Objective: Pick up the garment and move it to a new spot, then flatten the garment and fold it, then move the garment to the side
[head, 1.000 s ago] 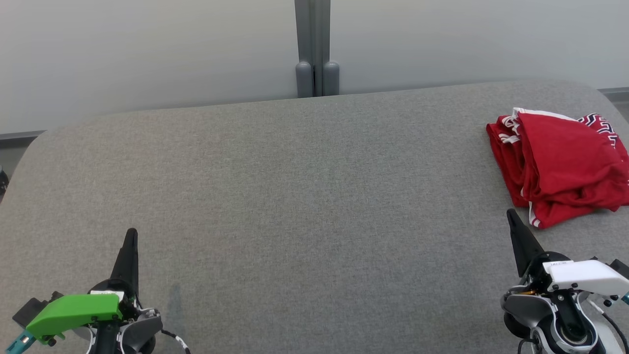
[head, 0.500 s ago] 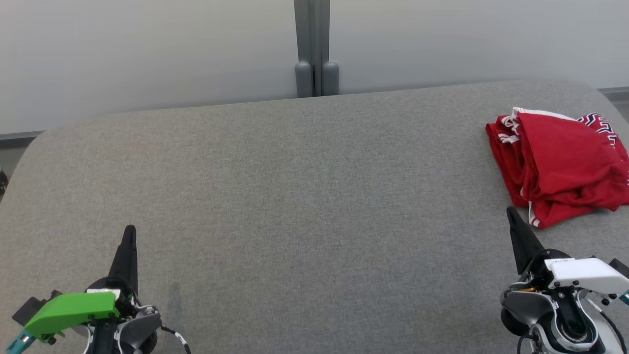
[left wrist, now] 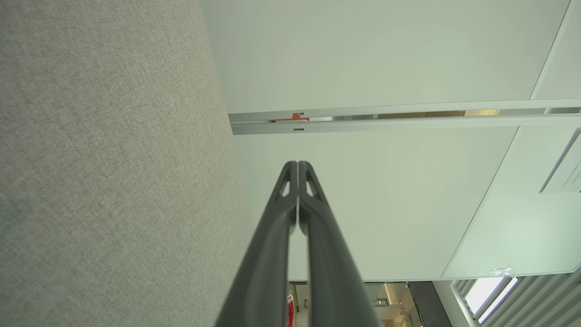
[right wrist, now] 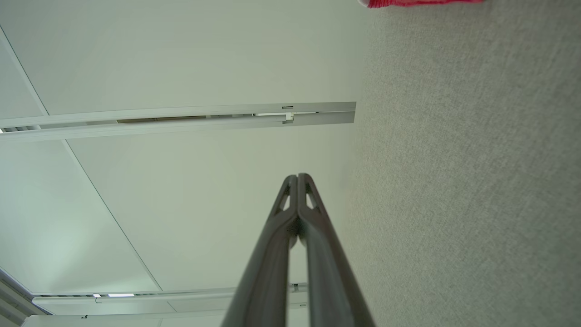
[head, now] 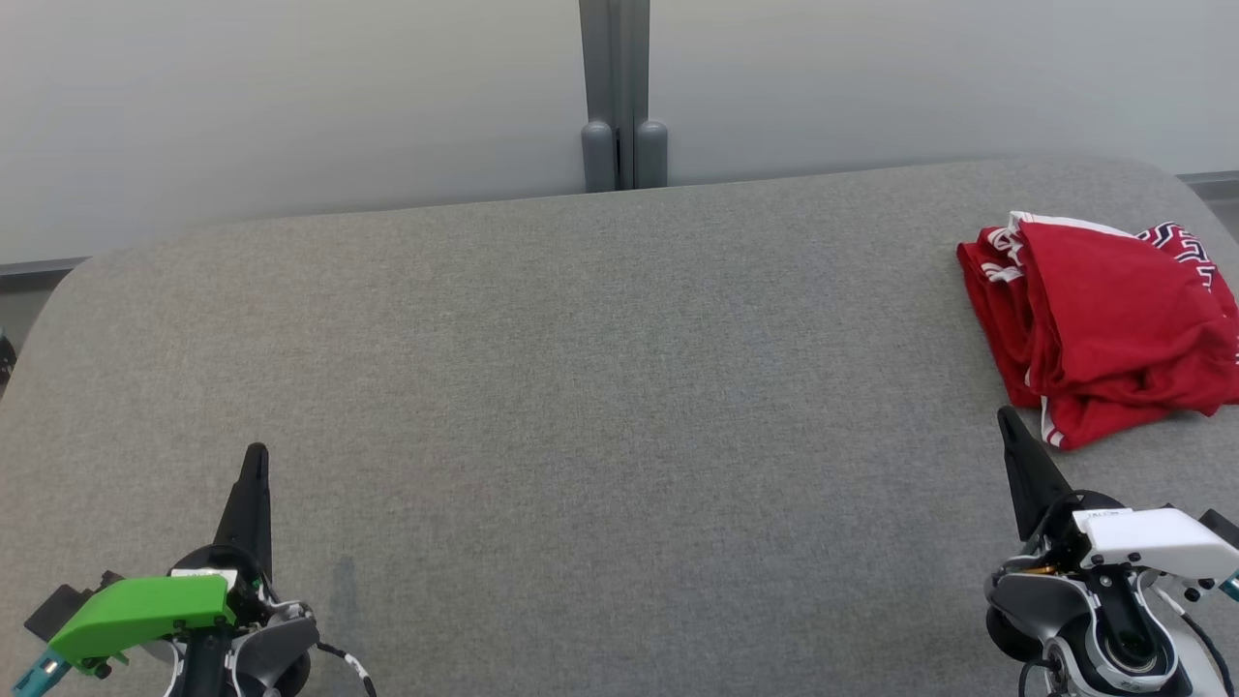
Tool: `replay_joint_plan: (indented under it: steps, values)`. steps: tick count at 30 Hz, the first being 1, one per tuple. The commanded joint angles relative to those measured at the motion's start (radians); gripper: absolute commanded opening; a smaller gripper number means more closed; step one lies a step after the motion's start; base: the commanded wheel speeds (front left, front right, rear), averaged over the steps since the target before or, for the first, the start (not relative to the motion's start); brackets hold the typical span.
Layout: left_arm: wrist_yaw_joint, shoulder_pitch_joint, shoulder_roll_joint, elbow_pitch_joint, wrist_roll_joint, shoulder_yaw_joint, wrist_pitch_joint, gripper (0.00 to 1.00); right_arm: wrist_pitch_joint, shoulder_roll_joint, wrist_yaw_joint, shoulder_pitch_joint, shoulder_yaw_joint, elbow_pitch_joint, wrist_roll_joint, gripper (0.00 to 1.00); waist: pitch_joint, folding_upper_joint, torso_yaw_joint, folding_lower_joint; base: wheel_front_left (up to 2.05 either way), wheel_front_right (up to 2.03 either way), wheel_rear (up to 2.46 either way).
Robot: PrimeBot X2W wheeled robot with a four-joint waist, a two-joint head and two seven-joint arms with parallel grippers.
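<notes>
Both our jaws are pressed together, empty. The red cloth garment (head: pixel 1103 329) lies folded, far right; we likely just rest now.

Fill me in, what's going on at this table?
Nothing is being handled right now. The left gripper and right gripper are both shut and empty, low over the near side of the grey table. The red garment lies in a rough, folded-looking bundle at the table's far right, just beyond the right gripper's tip and apart from it. Whether that is the finished fold or the starting pile can't be told.
</notes>
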Motion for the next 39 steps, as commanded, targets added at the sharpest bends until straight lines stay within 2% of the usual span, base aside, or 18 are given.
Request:
replay_joint_plan:
  steps: [1,39]
  values:
    - [-0.004,-0.010,0.001,0.001,0.002,0.004,0.002,0.00,0.004,0.002,0.001,-0.006,-0.003,0.002,-0.006,0.00,0.000,0.0000,0.000,0.0000,0.00,0.00,0.00]
    - [-0.004,-0.011,-0.002,0.001,0.005,0.007,0.004,0.00,0.010,0.007,0.001,-0.007,-0.010,0.002,-0.013,0.00,0.000,0.0000,0.000,0.0000,0.00,0.00,0.00]
